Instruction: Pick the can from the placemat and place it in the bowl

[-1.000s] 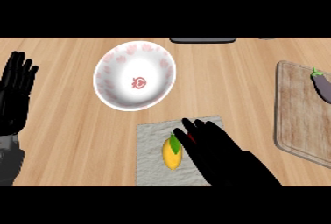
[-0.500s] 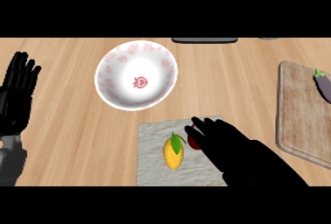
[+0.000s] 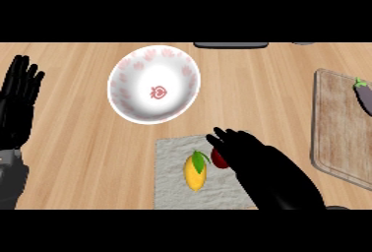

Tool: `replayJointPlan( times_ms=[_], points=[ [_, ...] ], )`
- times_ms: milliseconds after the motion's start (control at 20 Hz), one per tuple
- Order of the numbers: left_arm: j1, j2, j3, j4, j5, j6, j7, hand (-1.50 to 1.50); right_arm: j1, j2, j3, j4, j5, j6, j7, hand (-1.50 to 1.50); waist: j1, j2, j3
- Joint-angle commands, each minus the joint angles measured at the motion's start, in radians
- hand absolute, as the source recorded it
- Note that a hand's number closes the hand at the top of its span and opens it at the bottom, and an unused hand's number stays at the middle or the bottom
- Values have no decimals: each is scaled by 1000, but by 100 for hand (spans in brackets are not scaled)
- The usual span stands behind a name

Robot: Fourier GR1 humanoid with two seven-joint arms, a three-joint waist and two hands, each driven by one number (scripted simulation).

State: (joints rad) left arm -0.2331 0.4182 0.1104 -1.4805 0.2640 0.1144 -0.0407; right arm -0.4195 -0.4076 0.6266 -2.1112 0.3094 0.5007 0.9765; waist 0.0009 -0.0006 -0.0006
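**Bright, even light across the surface**

The pale wooden surface (image 3: 87, 147) is brightly and evenly lit, with much the same warm tone from edge to edge. The round white bowl with pink flowers (image 3: 131, 101) is the brightest thing in view, its inner wall shaded softly. The grey cloth placemat (image 3: 170, 189) looks matte. The black right hand (image 3: 254, 160) and black left hand (image 3: 18, 101) catch almost no light and read as flat dark shapes. The bowl appears stretched, taller than wide.

The can (image 3: 216, 159) lies on the placemat (image 3: 173, 193) right of the mango (image 3: 195, 171), bowl (image 3: 176, 68) behind.
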Motion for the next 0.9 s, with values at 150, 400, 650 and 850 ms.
replayJointPlan(
  times_ms=[150,400,650,850],
  points=[
    [12,-15,20,-18,-11,-23,14,0,52,17,-66,97,90,48,-53,-150,0,0,1],
    [15,-40,39,21,-31,-40,-39,0,76,110,-11,222,249,-5,-148,-150,3,1,1],
    [-50,-48,41,10,-59,-27,31,0,84,116,-91,236,262,47,-276,-150,1,1,1],
    [-13,-62,65,21,-68,-42,-7,0,149,104,-83,282,338,-1,-420,-150,1,1,1]
  ],
)
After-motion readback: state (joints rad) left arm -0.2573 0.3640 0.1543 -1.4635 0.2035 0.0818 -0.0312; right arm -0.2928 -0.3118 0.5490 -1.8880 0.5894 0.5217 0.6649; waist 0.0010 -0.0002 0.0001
